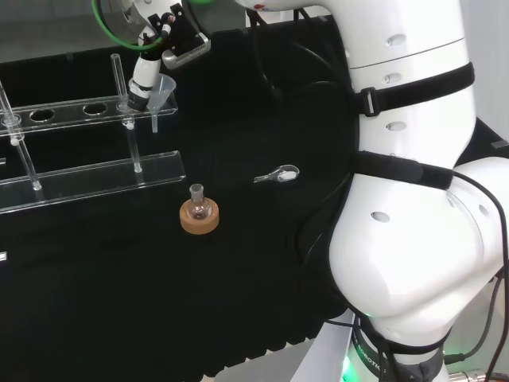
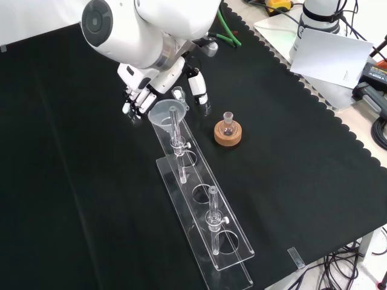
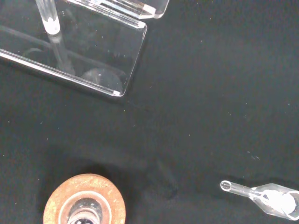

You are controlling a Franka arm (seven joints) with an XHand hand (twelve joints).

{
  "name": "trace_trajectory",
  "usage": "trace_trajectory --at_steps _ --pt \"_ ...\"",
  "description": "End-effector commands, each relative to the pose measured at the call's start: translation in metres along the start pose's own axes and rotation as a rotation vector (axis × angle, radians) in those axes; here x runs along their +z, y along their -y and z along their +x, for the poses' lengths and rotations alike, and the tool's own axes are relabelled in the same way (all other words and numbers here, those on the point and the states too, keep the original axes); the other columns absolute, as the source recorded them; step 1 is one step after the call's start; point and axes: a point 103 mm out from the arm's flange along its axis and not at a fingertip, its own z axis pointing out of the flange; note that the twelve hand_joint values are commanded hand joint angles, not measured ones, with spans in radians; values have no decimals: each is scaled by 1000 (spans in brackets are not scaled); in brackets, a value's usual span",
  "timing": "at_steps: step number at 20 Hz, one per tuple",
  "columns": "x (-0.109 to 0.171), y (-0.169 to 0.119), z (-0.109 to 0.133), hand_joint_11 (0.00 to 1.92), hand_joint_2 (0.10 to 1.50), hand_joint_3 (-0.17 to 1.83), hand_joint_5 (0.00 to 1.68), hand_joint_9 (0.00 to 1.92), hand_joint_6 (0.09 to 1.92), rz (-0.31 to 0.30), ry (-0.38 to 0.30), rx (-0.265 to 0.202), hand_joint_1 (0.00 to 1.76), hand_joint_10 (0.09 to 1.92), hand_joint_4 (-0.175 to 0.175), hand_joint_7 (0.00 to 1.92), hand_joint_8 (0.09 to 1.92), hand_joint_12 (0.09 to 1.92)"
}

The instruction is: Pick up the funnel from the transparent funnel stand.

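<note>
Funnel (image 2: 166, 112) sits in end hole of stand (image 2: 205, 241), upper middle of front view; upper left of head view. Stem hangs down through hole, cone above rack.

Robot hand (image 2: 140, 95) at funnel, fingers on either side of cone rim; merely near, not gripping.

Funnel likely light, stiff, slick clear plastic or glass (fragile if glass). Best hold: cone just under rim, lift straight up so stem clears hole.

Flask (image 2: 227, 124) on cork ring, lower right of funnel on surface (image 2: 60, 181).

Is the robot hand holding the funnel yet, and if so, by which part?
Not yet. The robot hand is at the funnel's rim, funnel seated in the stand; the fingers do not grip it.
</note>
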Motion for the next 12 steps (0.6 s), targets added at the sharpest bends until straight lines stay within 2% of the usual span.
trace_trajectory --at_steps 1,12 --pt "2 -8 -2 0 626 7 0 42 87 -8 26 13 561 87 -46 16 87 1037" --pt "6 -14 -6 0 629 7 0 49 87 -2 39 30 564 87 -55 46 87 1054"
